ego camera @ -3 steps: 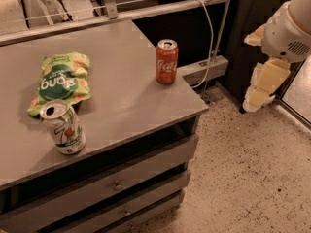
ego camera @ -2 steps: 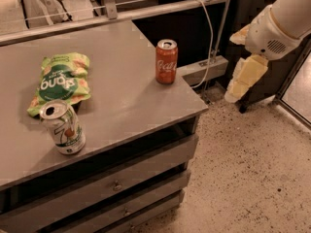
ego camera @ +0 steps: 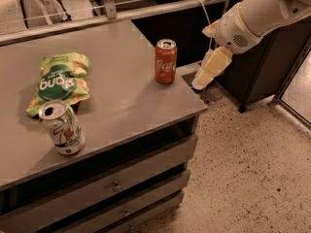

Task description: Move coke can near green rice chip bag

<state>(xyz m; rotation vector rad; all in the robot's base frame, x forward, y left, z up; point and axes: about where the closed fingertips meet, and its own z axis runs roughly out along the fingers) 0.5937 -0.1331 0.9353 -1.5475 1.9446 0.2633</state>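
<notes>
Coke can (ego camera: 165,61) stands upright on the grey table (ego camera: 121,101), close to the table's right edge and toward its back, with its white script lettering facing the camera and its silver top showing. Well apart from it, on the left part of the same tabletop, lies the green rice chip bag (ego camera: 60,81), flat and crinkled, its dark green round label turned upward. Just in front of the bag, nearly touching its lower edge, a white-and-green can (ego camera: 62,127) stands upright near the front edge of the table, its silver top open. The gripper (ego camera: 210,69) hangs in the air off the table's right side, beyond the edge, to the right of the coke can and apart from it; it is pale yellow and points down and to the left. Whether it is open or closed cannot be told from this angle. The white arm (ego camera: 262,13) that carries it comes in from the upper right corner. Below the tabletop, the table's front shows drawers (ego camera: 116,183) with small knobs. A speckled floor (ego camera: 252,169) spreads to the right, and a dark cabinet (ego camera: 252,67) stands behind the gripper.
</notes>
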